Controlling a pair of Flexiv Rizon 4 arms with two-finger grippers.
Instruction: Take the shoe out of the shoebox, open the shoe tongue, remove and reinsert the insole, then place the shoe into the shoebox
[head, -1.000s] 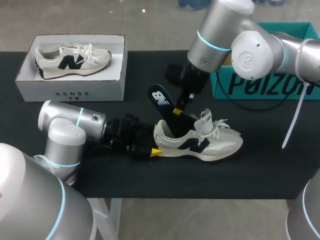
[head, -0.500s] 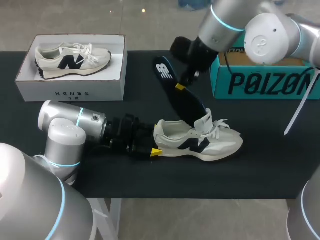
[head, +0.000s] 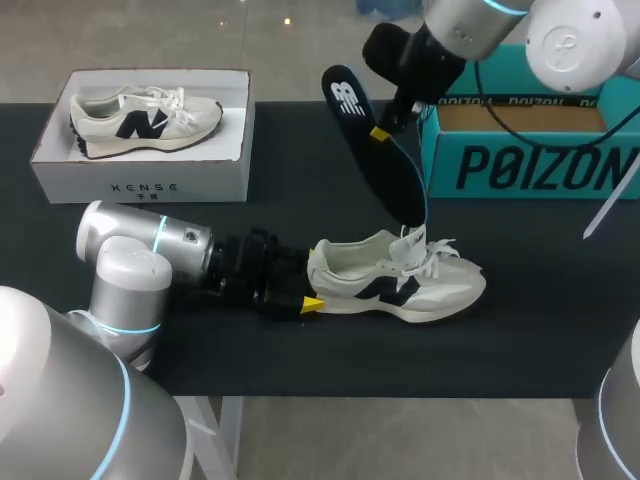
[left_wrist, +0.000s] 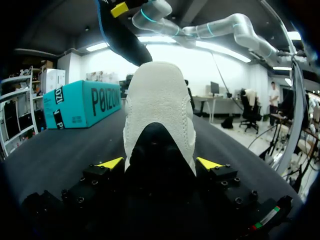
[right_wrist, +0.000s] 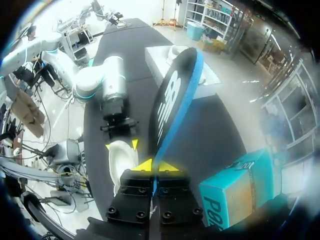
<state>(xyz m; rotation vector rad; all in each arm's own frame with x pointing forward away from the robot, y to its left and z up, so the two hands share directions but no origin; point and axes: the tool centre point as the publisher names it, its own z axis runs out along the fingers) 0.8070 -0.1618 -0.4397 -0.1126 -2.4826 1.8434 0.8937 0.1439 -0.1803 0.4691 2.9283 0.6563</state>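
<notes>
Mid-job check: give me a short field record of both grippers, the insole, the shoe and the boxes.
left gripper: shut on the heel of the cream sneaker with a dark side logo
right gripper: shut on the dark, blue-edged insole
insole: held aloft, tilted, lower tip just above the sneaker's tongue; contact unclear
cream sneaker: on its sole on the black table
white shoebox: open, holds a second sneaker
teal box: behind the cream sneaker

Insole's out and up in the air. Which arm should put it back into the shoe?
Right, most likely. The right gripper is shut on the insole, whose lower end hangs just above the shoe. The left gripper clamps the heel, steadying the shoe.
</notes>
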